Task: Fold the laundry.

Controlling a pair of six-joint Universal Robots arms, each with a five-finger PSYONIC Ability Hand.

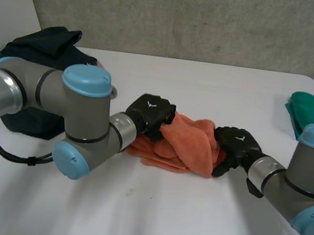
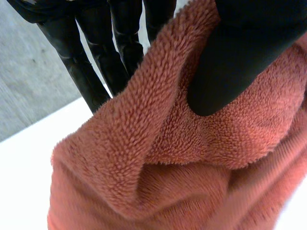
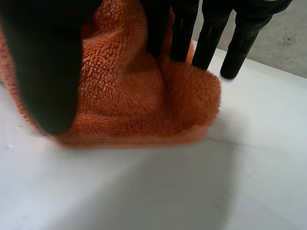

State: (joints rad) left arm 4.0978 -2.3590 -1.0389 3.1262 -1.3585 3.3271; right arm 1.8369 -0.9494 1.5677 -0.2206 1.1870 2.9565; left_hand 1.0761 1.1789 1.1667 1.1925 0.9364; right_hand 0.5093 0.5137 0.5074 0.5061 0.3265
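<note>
Pinching the orange towel (image 1: 188, 142) mid-frame, left robot hand (image 1: 149, 112) and right robot hand (image 1: 235, 144) could bunch it pulling unevenly.

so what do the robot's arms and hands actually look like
The left arm and right arm are thick grey tubes with rounded joints capped in light blue. Each ends in a black hand, the left hand and right hand, with slim fingers, a broader thumb and a small white mark on its back.
</note>
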